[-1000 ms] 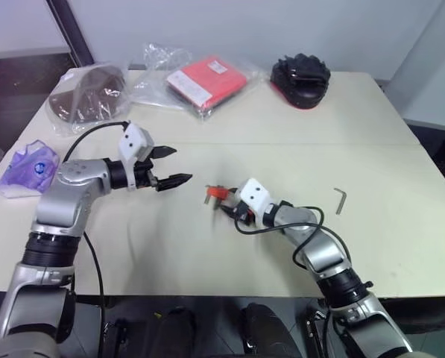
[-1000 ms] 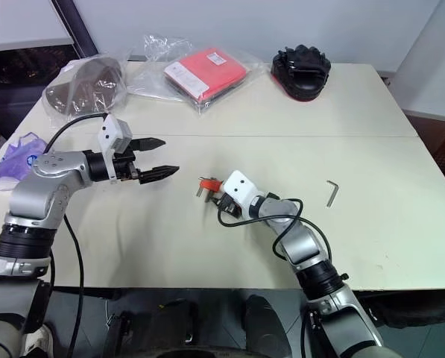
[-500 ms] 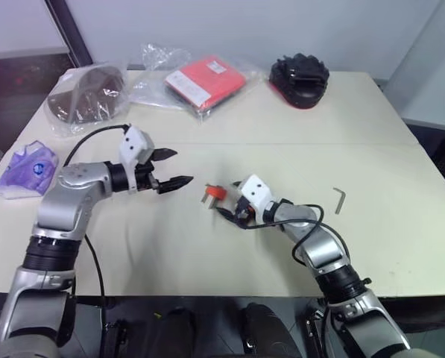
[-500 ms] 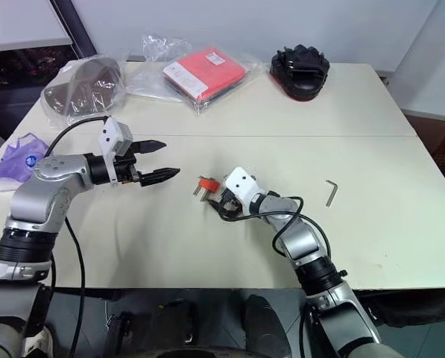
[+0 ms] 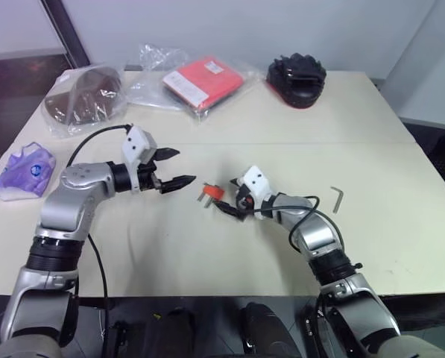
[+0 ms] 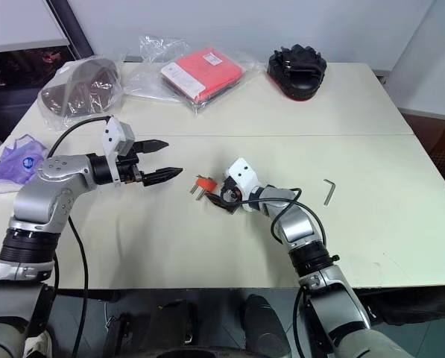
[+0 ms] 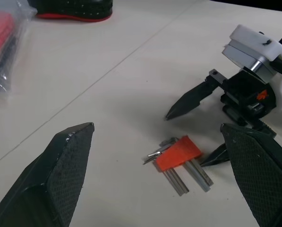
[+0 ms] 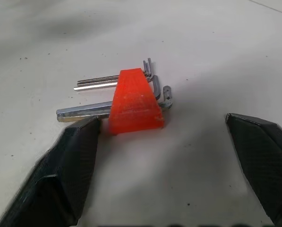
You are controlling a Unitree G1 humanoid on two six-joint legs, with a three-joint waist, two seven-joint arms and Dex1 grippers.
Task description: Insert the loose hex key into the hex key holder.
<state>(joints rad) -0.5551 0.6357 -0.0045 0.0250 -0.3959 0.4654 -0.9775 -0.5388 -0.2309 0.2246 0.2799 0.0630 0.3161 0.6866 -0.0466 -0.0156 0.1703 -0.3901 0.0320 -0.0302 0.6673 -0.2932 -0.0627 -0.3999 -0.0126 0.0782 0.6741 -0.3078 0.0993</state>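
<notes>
Orange-red hex key holder (image 8: 133, 101) lies mid-frame between the wide-open right tool's (image 8: 164, 161) fingers; centre on the block before closing.

i see my right gripper (image 8: 162, 161) spread wide, one black finger (image 8: 65, 165) on each side. the hex key holder (image 8: 133, 101) lies flat on the table (image 8: 216, 56) just ahead of the gap, nearer one fingertip, its grey keys (image 8: 91, 97) almost touching it.

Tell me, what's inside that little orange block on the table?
Several grey metal keys run through the orange block, ends poking out both sides. Their middles are hidden inside it.
</notes>
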